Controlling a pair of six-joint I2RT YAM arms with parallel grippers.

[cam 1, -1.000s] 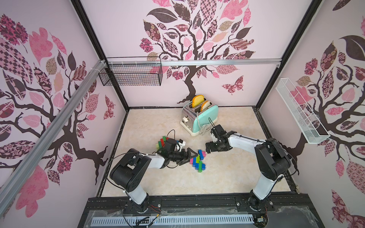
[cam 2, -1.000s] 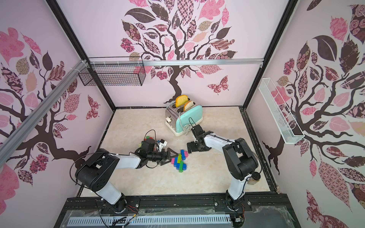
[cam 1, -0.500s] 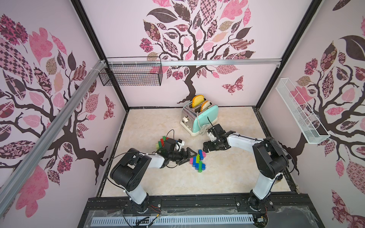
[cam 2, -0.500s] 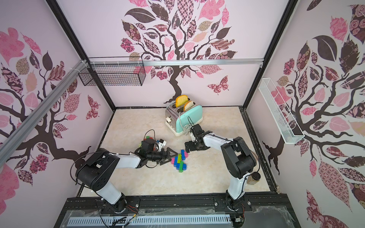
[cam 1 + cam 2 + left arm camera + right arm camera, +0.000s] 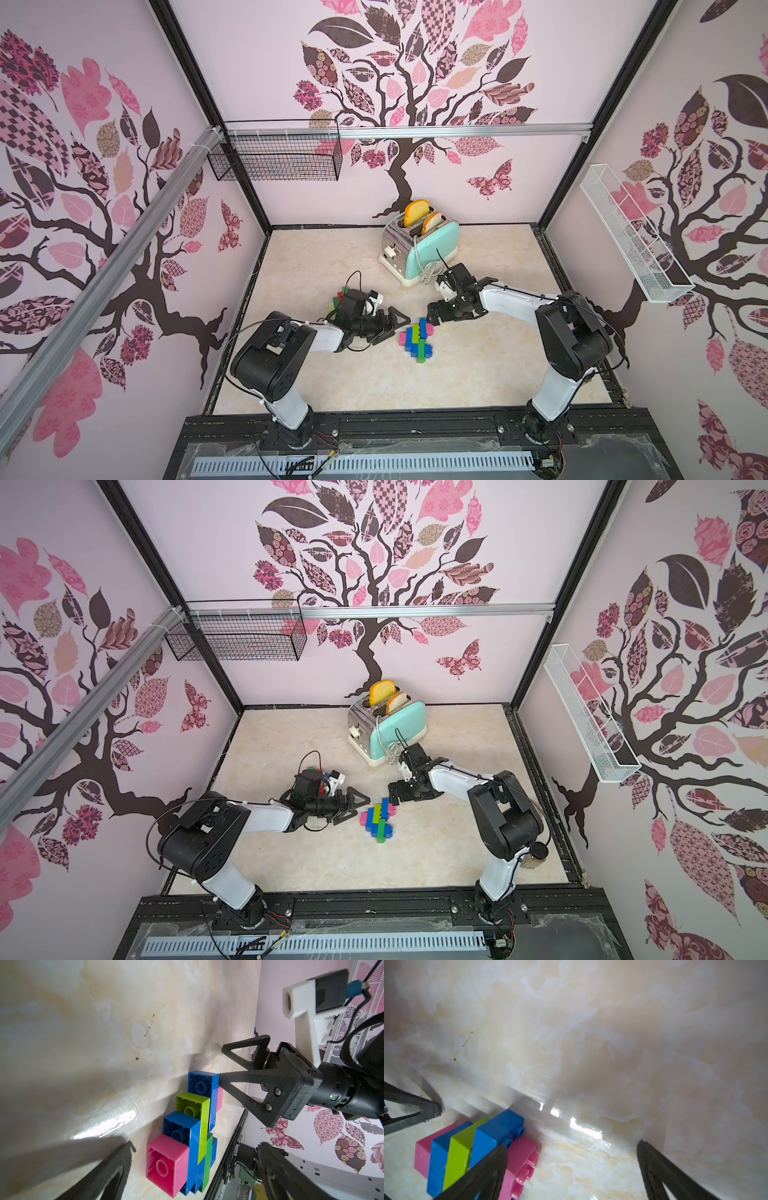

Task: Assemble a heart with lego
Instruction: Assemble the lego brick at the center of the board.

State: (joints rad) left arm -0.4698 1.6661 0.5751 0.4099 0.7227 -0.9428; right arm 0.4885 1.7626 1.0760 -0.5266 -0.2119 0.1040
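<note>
Left claw (image 5: 392, 328): spread wide and empty. Its tips point at the hollow-underside face of the cluster and stop just short of it.
Right claw (image 5: 432, 316): spread wide and empty, facing the studded side.
Lego cluster (image 5: 417, 343): pink, blue, lime and green bricks joined together. It lies on its side on the table (image 5: 478, 374), between the two claws.
Right claw's near finger (image 5: 239, 1084): its tip is at the corner of the end blue brick (image 5: 200, 1084). I cannot tell whether it touches or is just beside.
Spare bricks (image 5: 340, 296): red and green, behind the left claw's wrist and partly hidden.
Toaster (image 5: 436, 249): behind the right claw, with its cord close to that wrist.
Stage (judgement): the heart is partly built, and neither claw has a brick ready to add.
Risk 1: a one-sided push from the right finger tip would slide or spin the loose cluster on the glossy top, because nothing braces it.
Risk 2: closing across the stepped edge could pry a seam open and shed the end pink brick.
Risk 3: both claws crowd the same spot, so their finger tips could collide.
Risk 4: the right wrist could snag the toaster cord if it backs away.
</note>
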